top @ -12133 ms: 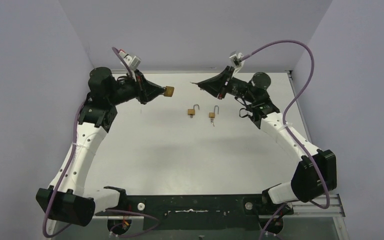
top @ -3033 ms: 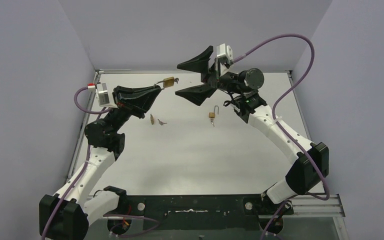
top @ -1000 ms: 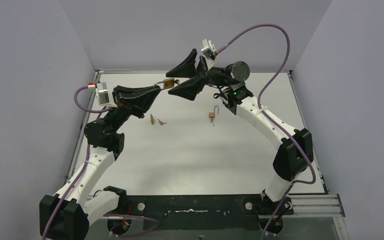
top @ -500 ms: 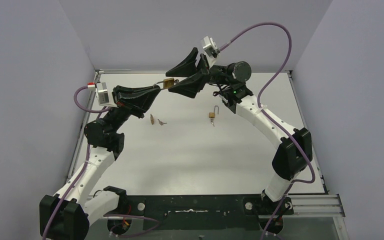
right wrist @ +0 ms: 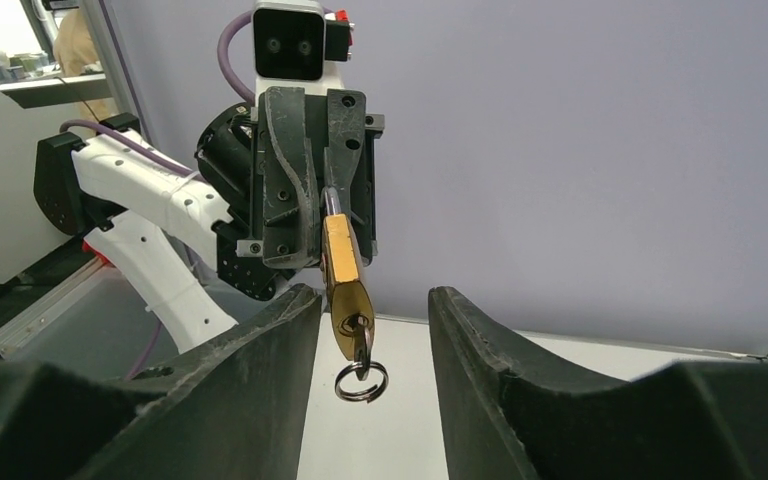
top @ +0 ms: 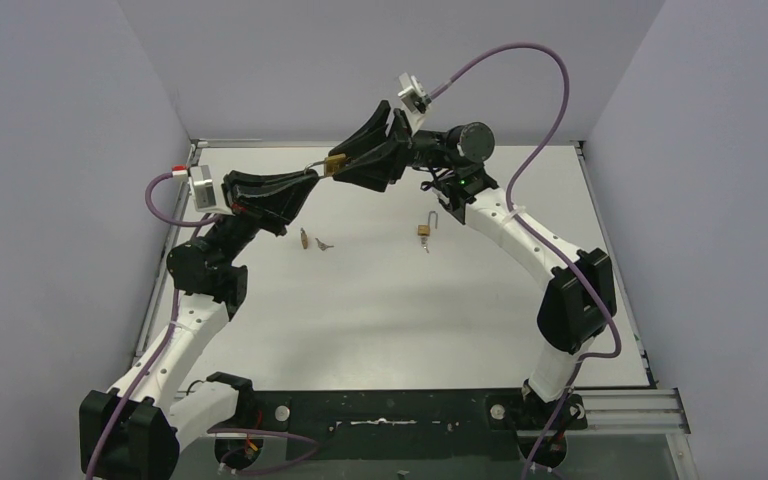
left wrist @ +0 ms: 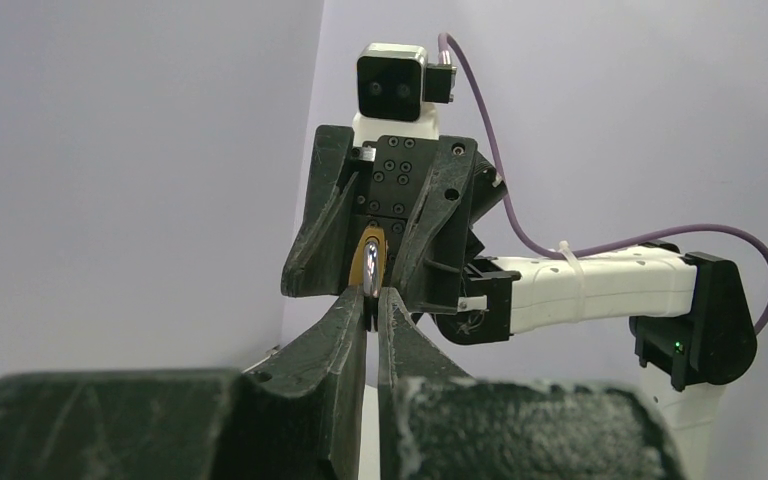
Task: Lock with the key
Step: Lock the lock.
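A brass padlock point(top: 335, 163) hangs in the air over the far middle of the table. My left gripper point(top: 312, 172) is shut on its steel shackle point(right wrist: 332, 206). The left wrist view shows the pads point(left wrist: 358, 310) pinching that shackle, with the padlock point(left wrist: 368, 262) just beyond them. A key point(right wrist: 360, 340) sits in the keyhole at the bottom of the padlock point(right wrist: 343, 265), and a key ring point(right wrist: 361, 381) dangles from it. My right gripper point(right wrist: 370, 300) is open, one finger on each side of the padlock's lower end. The left finger is close to the body and the right one stands apart.
A second brass padlock point(top: 425, 229) lies on the table with its shackle open, under the right arm. A third padlock point(top: 305, 240) and a loose key point(top: 326, 244) lie below the left gripper. Grey walls close in the back and both sides.
My right gripper has moved left onto the hanging padlock, and its jaws are closing around it. The left gripper and the padlock have risen and turned.
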